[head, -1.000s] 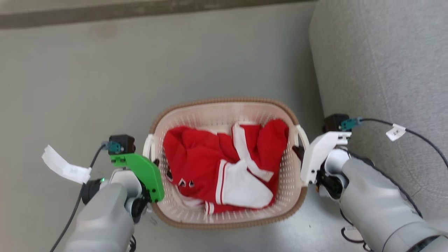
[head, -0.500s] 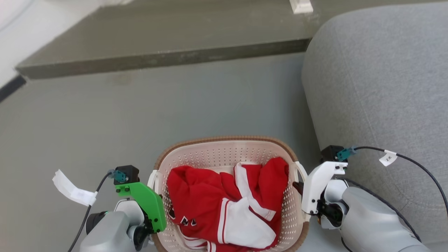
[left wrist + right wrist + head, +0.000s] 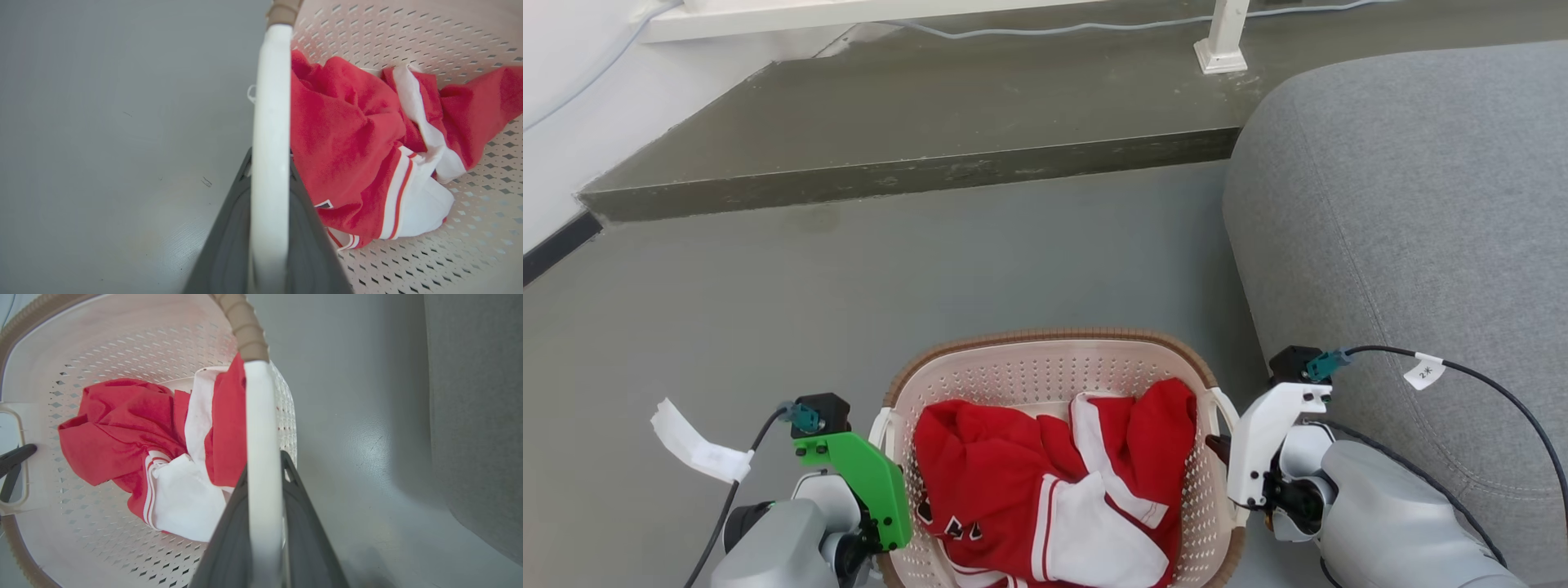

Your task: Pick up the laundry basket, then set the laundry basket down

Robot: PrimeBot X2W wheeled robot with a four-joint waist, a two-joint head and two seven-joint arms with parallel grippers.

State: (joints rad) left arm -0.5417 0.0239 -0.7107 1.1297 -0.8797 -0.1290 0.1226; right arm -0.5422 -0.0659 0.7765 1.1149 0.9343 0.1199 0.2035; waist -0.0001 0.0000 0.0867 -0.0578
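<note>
One laundry basket (image 3: 1054,336), holding a red garment (image 3: 1005,457), lies lower centre in the head view, over grey floor (image 3: 849,286). Left tool (image 3: 269,159) and right tool (image 3: 264,465) each pinch a white handle (image 3: 269,81); the wrist views show this contact. Grasp appears complete. Floor clearance cannot be judged. Set-down remains. The head view adds the sofa (image 3: 1405,204), at right.

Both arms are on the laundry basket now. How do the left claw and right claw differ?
The left claw carries a green wrist cover; the right claw a white wrist cover. The left claw has floor beside it; the right claw, the grey sofa. Shared: each is shut on a white side handle of the laundry basket.
</note>
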